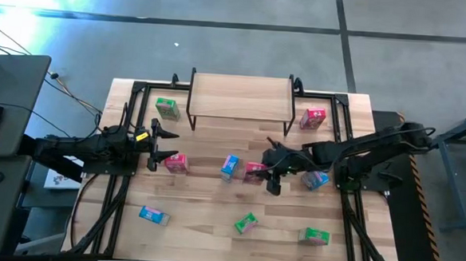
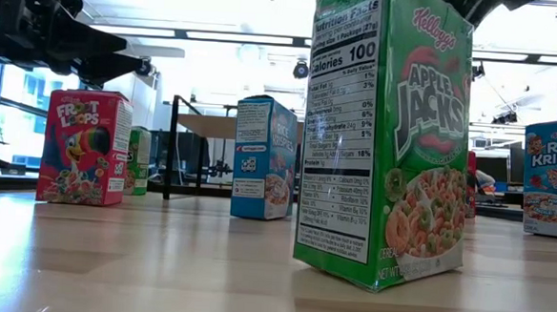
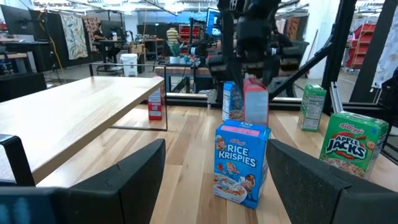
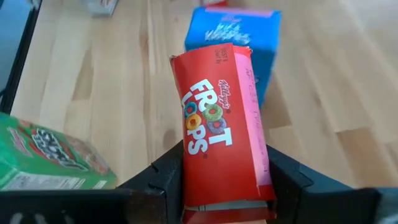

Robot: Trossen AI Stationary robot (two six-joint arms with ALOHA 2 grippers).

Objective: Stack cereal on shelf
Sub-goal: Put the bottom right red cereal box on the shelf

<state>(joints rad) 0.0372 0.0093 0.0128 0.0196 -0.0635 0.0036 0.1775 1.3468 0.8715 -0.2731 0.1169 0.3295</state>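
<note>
Several small cereal boxes are scattered over the table. The shelf [image 1: 239, 95] stands at the far middle with a bare wooden top. My right gripper [image 1: 268, 171] is shut on a pink-red Froot Loops box [image 4: 219, 134] near the table's centre, just right of a blue Rice Krispies box [image 1: 229, 166]. My left gripper [image 1: 154, 142] waits open at the left side, pointing level toward the right; a pink-red box [image 1: 176, 162] stands on its base just beyond it. My right gripper pinches the Froot Loops box by its two broad faces [image 4: 186, 177], one finger [image 4: 163, 177] on each, near the end closest to the wrist. The fingers slant down from the table's right side. The box tilts away from the gripper and seems raised off the table.
A green box [image 1: 166, 107] and a pink-red one [image 1: 313, 118] flank the shelf's legs. A blue box [image 1: 316, 180] sits under my right arm. Near the front edge are a blue box [image 1: 153, 215] and two green ones [image 1: 246, 223], [image 1: 314, 235].
</note>
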